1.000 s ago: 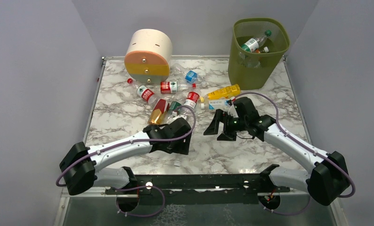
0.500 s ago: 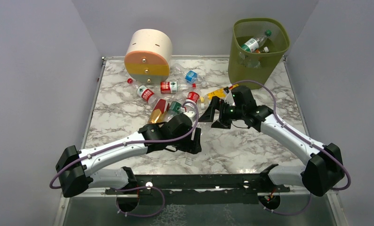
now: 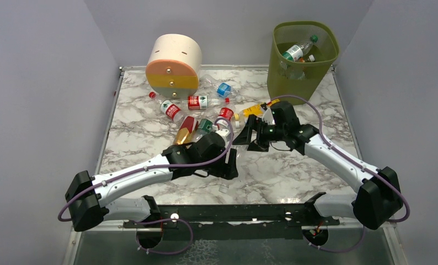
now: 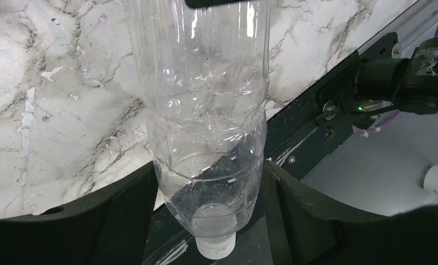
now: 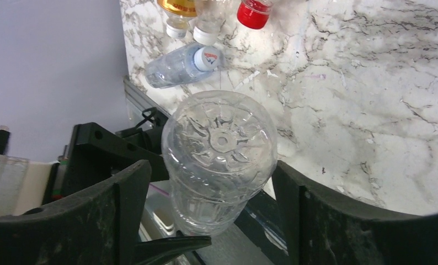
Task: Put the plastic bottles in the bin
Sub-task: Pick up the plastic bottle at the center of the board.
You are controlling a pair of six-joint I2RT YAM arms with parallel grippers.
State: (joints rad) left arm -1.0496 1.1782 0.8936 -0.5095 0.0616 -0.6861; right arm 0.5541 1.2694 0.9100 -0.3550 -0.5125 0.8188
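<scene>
Clear, thin-walled plastic, waisted, ribbed and white-capped: one clear bottle (image 4: pixel 206 138) lifted off the marble-patterned surface (image 3: pixel 294 176) and clamped across its shoulder by the left gripper (image 4: pixel 208 168), cap toward that wrist, base pointing away. Grasped near the neck, most likely to leave the wide end free for the other arm. Around that free end, the right gripper (image 5: pixel 210 165), jaws spread to either side of the petal-moulded base, close on one flank with a sliver of gap on the other; bracketing rather than squeezing, as far as visible. By the look of it a mid-air handover, sensible given the bin (image 3: pixel 297 83) at the far right corner, on the right arm's side and well apart from the left arm. Olive-green, mesh-walled, rounded-square at the rim, much taller than a bottle, with a couple of binned bottles (image 3: pixel 297 51) already lying inside. Between the arms and the cream-and-orange round drawer box (image 3: pixel 174 61), a loose heap of other bottles (image 3: pixel 197 102) flat on the surface: smooth cylinders, mostly transparent, some amber or yellow, with red, green and blue labels. Slippery, easily dented walls, so probably a firm hold from the right needed before any release by the left.
</scene>
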